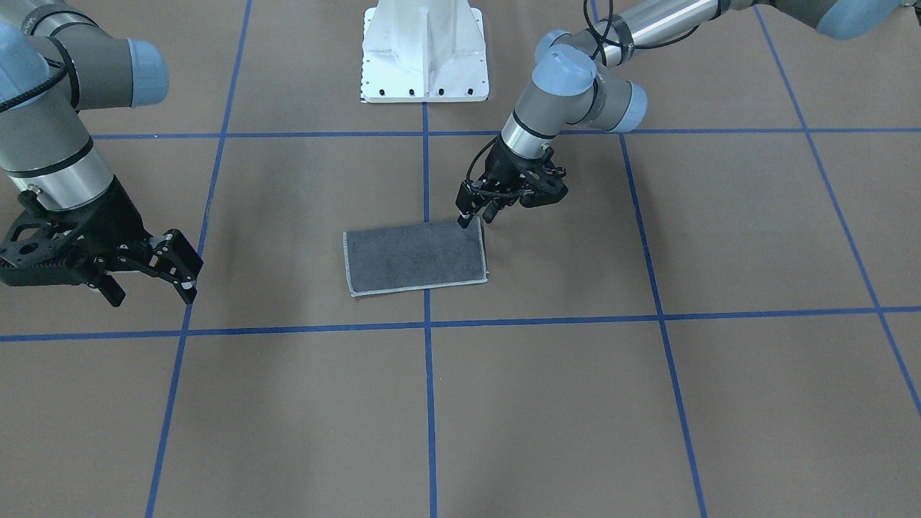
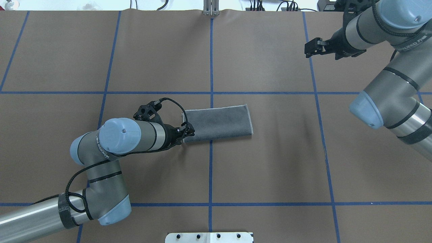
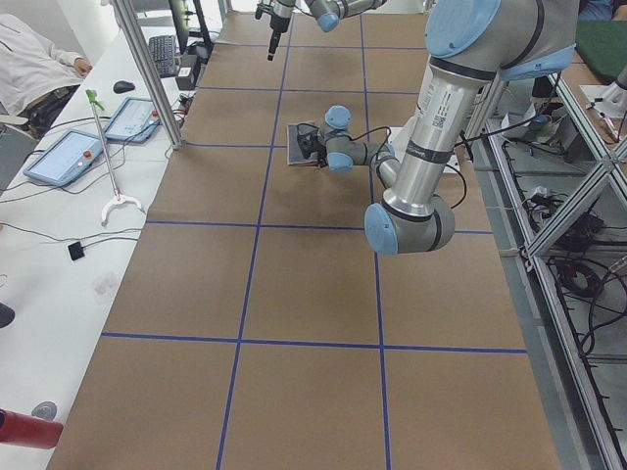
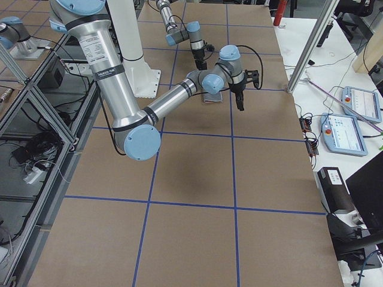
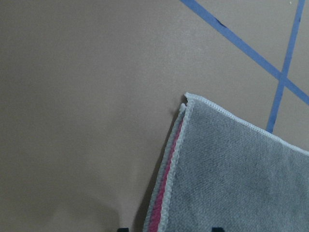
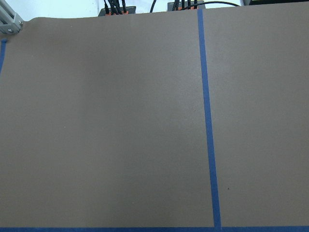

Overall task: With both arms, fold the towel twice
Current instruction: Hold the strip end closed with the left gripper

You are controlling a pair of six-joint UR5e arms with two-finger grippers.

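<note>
The towel (image 2: 217, 121) lies flat at the table's middle, folded into a rectangle with the dark grey face up. A pink strip shows between the layers at its edge in the left wrist view (image 5: 166, 193). My left gripper (image 2: 187, 132) is low at the towel's corner nearest the left arm, also seen in the front view (image 1: 476, 216). Its jaws are apart with the towel's short edge between them. My right gripper (image 2: 310, 47) is open and empty, raised far from the towel, and also shows in the front view (image 1: 151, 280).
Brown table cover with blue tape grid lines (image 2: 211, 60). The white bolted pedestal (image 1: 424, 57) stands at the robot's side of the table. Tablets and cables lie on a side desk (image 3: 69, 157) beyond the table's far edge.
</note>
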